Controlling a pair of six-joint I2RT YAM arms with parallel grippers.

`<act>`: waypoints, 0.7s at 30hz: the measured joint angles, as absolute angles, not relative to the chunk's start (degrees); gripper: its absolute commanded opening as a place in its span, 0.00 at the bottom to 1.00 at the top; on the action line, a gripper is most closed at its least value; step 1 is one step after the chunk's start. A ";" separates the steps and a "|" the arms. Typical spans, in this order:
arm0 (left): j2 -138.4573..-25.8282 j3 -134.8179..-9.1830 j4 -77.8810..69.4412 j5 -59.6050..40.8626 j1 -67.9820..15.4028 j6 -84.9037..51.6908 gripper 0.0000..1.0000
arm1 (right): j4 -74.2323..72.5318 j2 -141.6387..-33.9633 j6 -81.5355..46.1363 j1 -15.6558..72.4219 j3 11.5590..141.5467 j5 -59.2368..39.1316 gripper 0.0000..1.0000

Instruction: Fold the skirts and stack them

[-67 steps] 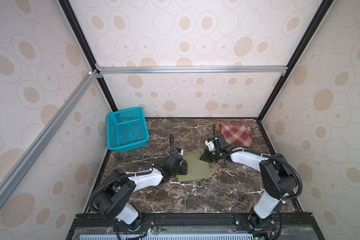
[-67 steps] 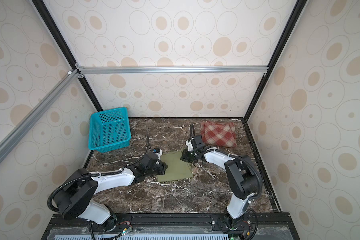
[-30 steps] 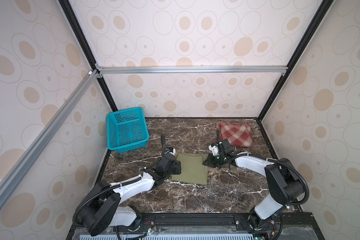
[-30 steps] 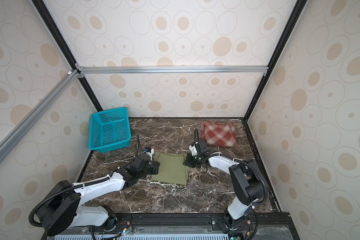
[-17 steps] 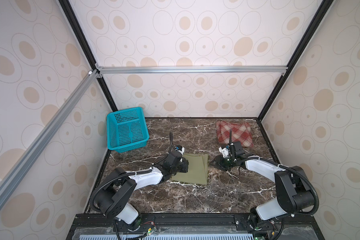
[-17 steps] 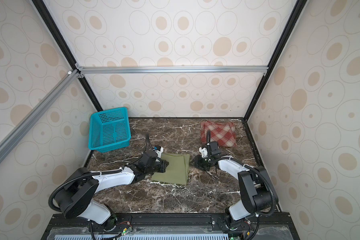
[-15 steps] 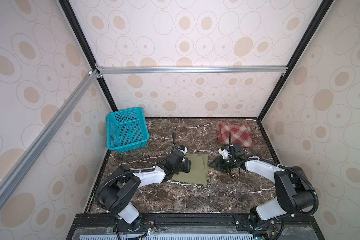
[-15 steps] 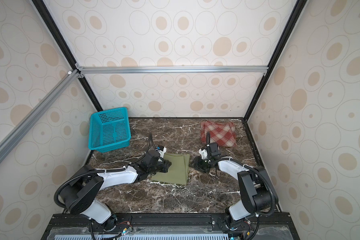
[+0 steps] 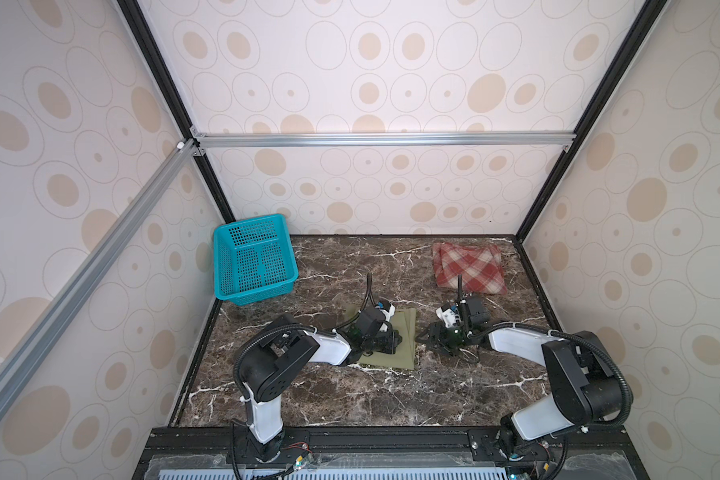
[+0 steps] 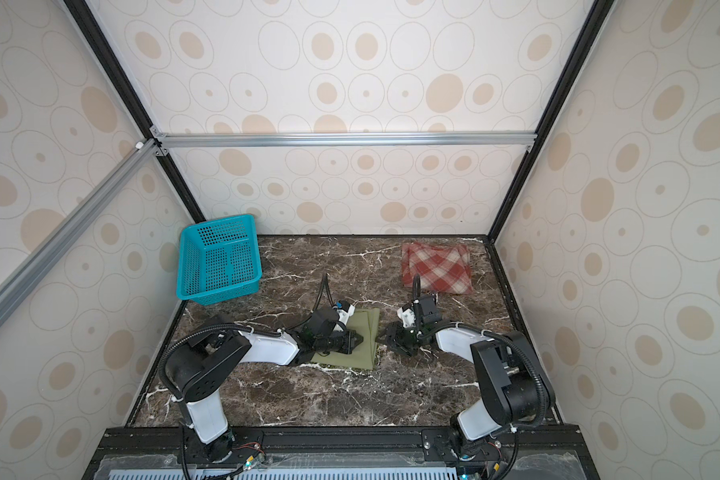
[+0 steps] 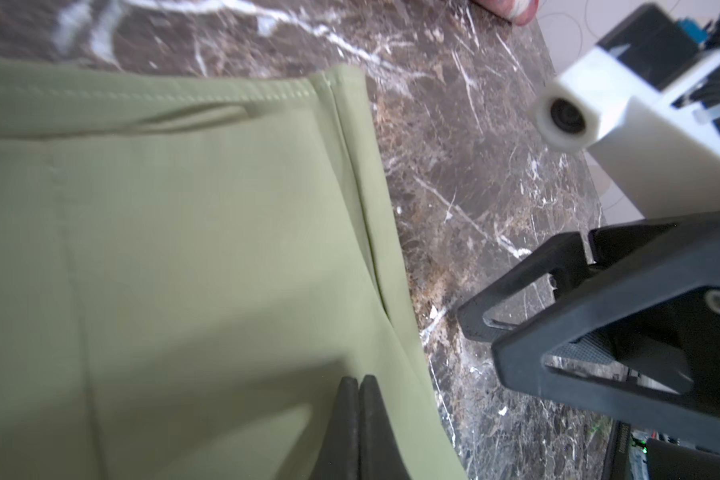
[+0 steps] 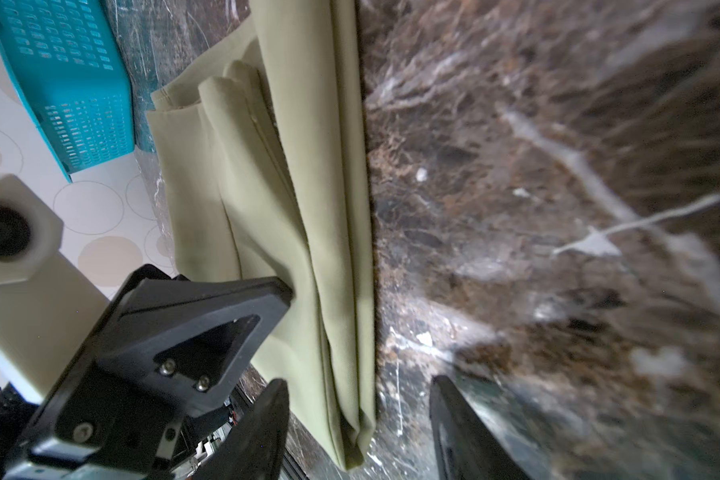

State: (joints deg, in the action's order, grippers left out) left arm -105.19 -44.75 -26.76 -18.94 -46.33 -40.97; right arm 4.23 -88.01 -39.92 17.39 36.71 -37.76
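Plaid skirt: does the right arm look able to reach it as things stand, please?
Probably yes: the plaid skirt lies uncovered on the marble tabletop just beyond the right arm, with nothing between, and its jaws stand open.

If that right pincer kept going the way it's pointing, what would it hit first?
The right pincer would most likely meet the folded edge of the olive skirt, just ahead of its open jaws. The left pincer is over the cloth beyond, though depth is unclear.
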 measured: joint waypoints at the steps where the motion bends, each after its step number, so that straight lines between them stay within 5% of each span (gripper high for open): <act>1: -105.45 -44.84 -26.94 -19.11 -46.41 -41.15 0.00 | 3.53 -88.66 -40.18 17.89 36.71 -37.76 0.57; 21: -106.78 -45.39 -28.27 -19.22 -46.46 -43.70 0.00 | -8.82 -94.91 -43.40 21.93 37.39 -39.64 0.57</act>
State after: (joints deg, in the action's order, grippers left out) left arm -106.78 -45.39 -28.27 -19.22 -46.46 -43.70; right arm -8.82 -94.91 -43.40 21.93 37.39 -39.64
